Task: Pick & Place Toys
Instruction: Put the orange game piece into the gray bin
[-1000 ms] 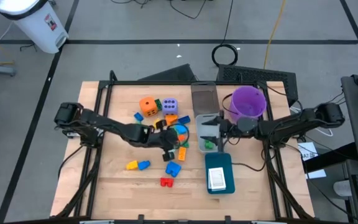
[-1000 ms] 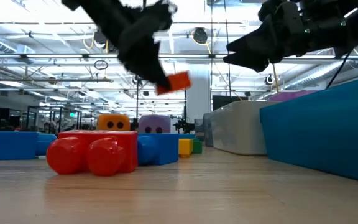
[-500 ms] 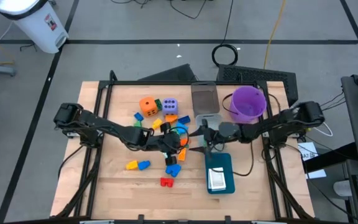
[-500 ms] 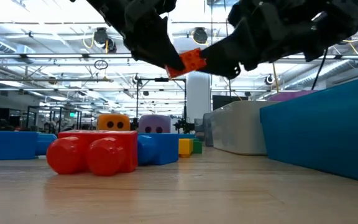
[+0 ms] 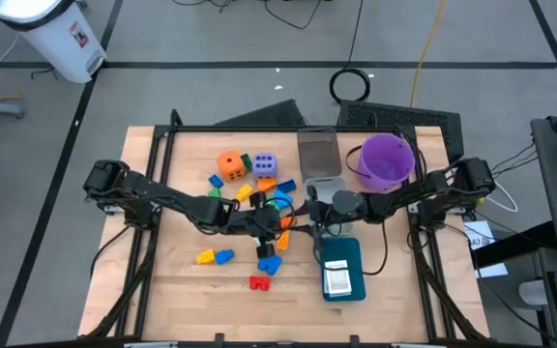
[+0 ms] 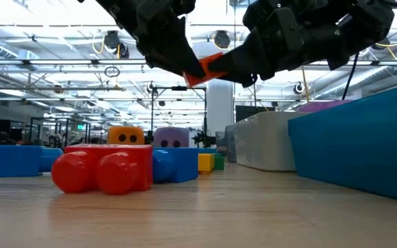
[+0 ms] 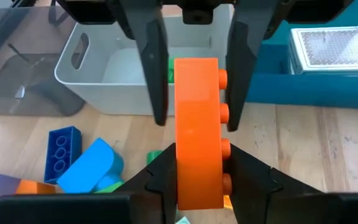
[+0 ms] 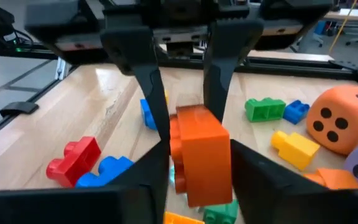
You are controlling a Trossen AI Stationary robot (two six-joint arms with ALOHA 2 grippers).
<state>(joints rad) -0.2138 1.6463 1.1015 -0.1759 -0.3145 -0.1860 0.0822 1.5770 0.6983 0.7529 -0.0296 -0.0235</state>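
An orange studded plastic block [image 7: 197, 127] is clamped by the left gripper [image 7: 197, 180]; the right gripper [image 8: 188, 165] is closing around its far end.

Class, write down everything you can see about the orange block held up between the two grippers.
The orange block is a long, smooth plastic brick with round studs along one side. It is held in the air above the table, over the scattered toys. The left gripper is shut on one end; the right gripper has its fingers on either side of the other end.
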